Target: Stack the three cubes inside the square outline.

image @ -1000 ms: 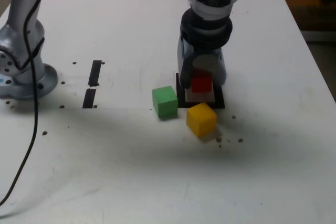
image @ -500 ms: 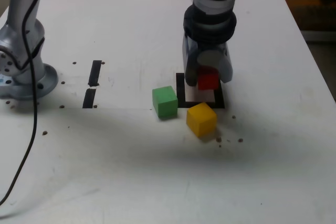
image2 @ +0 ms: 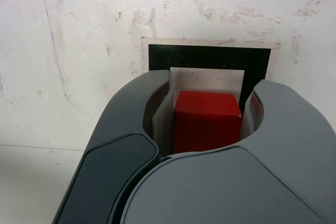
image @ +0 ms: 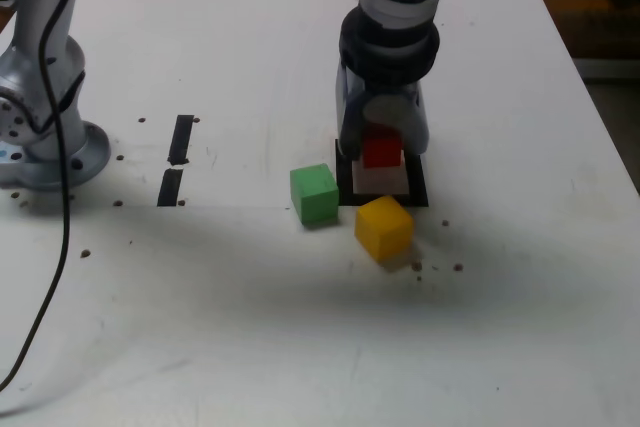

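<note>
Standing over the white table (image: 500,327), the Unitree Z1 arm (image: 400,7) is pointing its gripper (image: 381,152) down at the square outline (image: 418,193). The jaws are clamping the red cube (image: 381,152) between them, above the outline's white interior. The yellow cube (image: 383,227) is resting just in front of the outline, and the green cube (image: 315,193) is sitting at the outline's edge on the exterior view's left.

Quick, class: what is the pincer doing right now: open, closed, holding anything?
Pincer: closed on the red cube, over the square outline.
</note>
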### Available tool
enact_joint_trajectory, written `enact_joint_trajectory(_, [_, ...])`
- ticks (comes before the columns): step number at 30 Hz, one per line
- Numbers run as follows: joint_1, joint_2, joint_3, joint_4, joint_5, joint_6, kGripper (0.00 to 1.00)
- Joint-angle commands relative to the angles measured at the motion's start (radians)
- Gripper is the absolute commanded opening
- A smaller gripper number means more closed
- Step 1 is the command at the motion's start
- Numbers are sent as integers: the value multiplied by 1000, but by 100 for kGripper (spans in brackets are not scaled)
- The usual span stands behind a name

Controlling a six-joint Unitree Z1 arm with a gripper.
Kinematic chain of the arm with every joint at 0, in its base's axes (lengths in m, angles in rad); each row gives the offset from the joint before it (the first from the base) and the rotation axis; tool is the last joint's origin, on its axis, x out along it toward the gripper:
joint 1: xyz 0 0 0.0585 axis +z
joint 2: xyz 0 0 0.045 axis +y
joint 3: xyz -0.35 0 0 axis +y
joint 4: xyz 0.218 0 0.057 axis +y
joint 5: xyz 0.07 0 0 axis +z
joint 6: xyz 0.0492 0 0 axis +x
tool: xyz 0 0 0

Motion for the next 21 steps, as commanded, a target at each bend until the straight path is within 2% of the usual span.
enact_joint_trajectory(1, [0, -11, 9, 5, -3, 2, 25])
enact_joint_trajectory(12, [0, -8, 27, 6, -37, 2, 50])
enact_joint_trajectory(21, [-1, -3, 28, -17, -43, 2, 61])
